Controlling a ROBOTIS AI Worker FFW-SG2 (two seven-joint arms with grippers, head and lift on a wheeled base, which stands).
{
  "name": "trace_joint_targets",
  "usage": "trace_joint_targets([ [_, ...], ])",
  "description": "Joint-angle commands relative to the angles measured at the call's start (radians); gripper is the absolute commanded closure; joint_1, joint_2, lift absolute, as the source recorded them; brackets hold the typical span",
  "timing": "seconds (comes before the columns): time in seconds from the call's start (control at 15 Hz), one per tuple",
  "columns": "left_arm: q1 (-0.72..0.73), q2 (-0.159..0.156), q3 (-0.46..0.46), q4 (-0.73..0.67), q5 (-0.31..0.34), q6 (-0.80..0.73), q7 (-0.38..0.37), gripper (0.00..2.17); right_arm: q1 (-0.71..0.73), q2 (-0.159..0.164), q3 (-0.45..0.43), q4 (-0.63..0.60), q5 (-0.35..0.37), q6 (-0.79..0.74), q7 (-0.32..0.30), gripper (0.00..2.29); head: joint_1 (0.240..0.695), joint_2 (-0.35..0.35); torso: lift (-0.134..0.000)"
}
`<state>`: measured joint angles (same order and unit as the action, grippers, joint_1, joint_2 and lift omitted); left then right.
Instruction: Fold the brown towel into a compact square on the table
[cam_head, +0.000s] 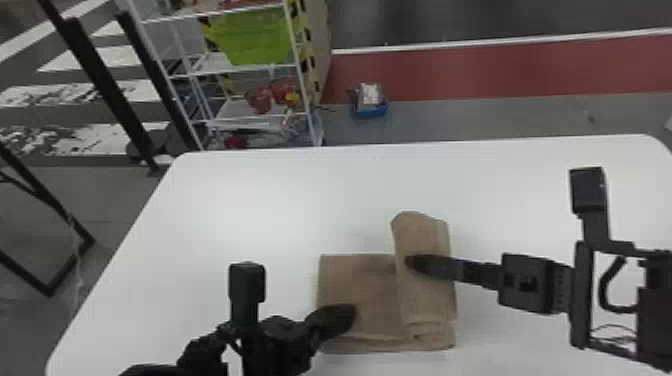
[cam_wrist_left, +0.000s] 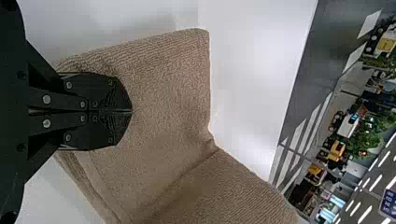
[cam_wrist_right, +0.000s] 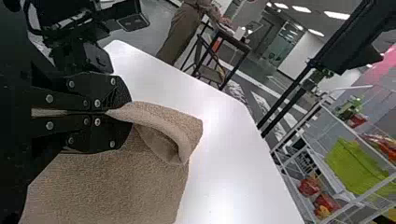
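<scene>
At the near part of a smooth white table (cam_head: 280, 200), about midway between its left and right edges, a brown terry towel (cam_head: 367, 280) lies partly folded, its left portion flat and its right portion rising in a rounded flap. Nearest, the left arm's black two-fingered gripper (cam_head: 347, 316) rests over the flat portion by the towel's left side, its fingers closed together with no cloth seen between them. A little farther off, the right arm's black two-fingered gripper (cam_head: 414, 262) reaches in from the table's right side, fingers brought together on a pinch of the towel's edge, which curls away from the tips. The flap's far end points toward the table's far edge; beyond it stand a white metal shelf (cam_head: 235, 71) and its lime-green bin (cam_head: 255, 37).

The job at hand appears to be turning the flap leftward onto the flat portion. It calls for a low, even sweep, the left gripper bracing the lower layers, then lifting clear before the cloth lands on it. With the edge pinched at one place, the flap's ends could trail or twist, so both corners need lining up with those beneath before the pinch opens. A light press along the crease should then keep the thick roll from springing back.
</scene>
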<state>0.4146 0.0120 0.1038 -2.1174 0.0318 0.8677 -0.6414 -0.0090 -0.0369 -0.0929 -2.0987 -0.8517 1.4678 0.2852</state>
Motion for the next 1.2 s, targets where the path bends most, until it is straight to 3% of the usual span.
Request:
trace_joint_targets([
  [0.0, -0.008, 0.000, -0.004, 0.001, -0.004, 0.018, -0.006, 1.50, -0.009, 0.002, 0.033, 0.022, 0.008, -0.094, -0.001, 1.20, 0.695, 0.196, -0.123],
  [0.33, -0.008, 0.002, 0.007, 0.001, 0.002, 0.034, -0.024, 1.50, -0.042, 0.002, 0.081, 0.086, 0.019, -0.106, -0.011, 1.20, 0.695, 0.205, -0.123],
  [0.8, -0.017, 0.002, 0.011, 0.001, 0.008, 0.034, -0.040, 1.50, -0.086, 0.005, 0.176, 0.183, 0.086, -0.119, -0.023, 1.20, 0.695, 0.240, -0.123],
  [1.13, -0.025, 0.003, 0.013, 0.001, 0.007, 0.034, -0.041, 1.50, -0.128, 0.025, 0.240, 0.266, 0.120, -0.155, -0.024, 1.20, 0.695, 0.268, -0.123],
])
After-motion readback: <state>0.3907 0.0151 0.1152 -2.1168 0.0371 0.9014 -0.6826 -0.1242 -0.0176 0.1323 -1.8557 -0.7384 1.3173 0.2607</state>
